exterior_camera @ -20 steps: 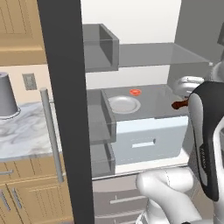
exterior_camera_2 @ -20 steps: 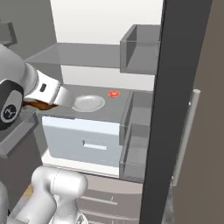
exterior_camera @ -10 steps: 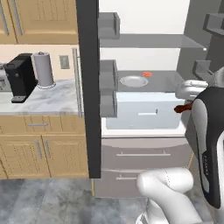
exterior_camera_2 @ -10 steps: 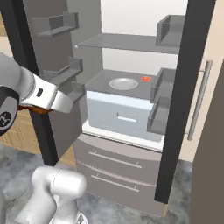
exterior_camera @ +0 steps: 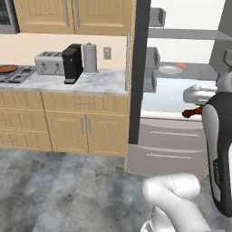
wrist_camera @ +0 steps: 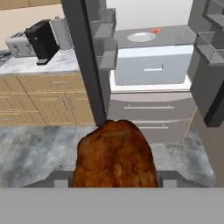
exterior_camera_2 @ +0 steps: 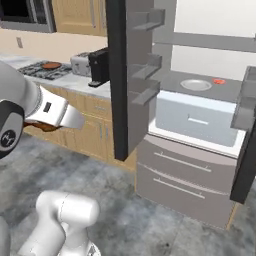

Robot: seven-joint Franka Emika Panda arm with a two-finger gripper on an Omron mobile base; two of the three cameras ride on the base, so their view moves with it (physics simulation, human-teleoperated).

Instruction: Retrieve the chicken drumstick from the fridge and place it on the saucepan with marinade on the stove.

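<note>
End effector (wrist_camera: 114,183) clenched on chicken drumstick (wrist_camera: 114,155). Base had backed off since a second before; open fridge (wrist_camera: 151,70) now well ahead, stove (exterior_camera: 13,74) with saucepan (exterior_camera: 6,69) far off left. Retrieval done; carry to pan remained.

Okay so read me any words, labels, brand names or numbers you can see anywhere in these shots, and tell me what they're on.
Dark marking on the robot's white forearm: too blurred to read.
Round dark emblem on the arm joint: a logo shape, no legible letters.
Small dark mark on the white wrist link: too small to read.
Fridge, toaster, cabinets: no text visible.
</note>
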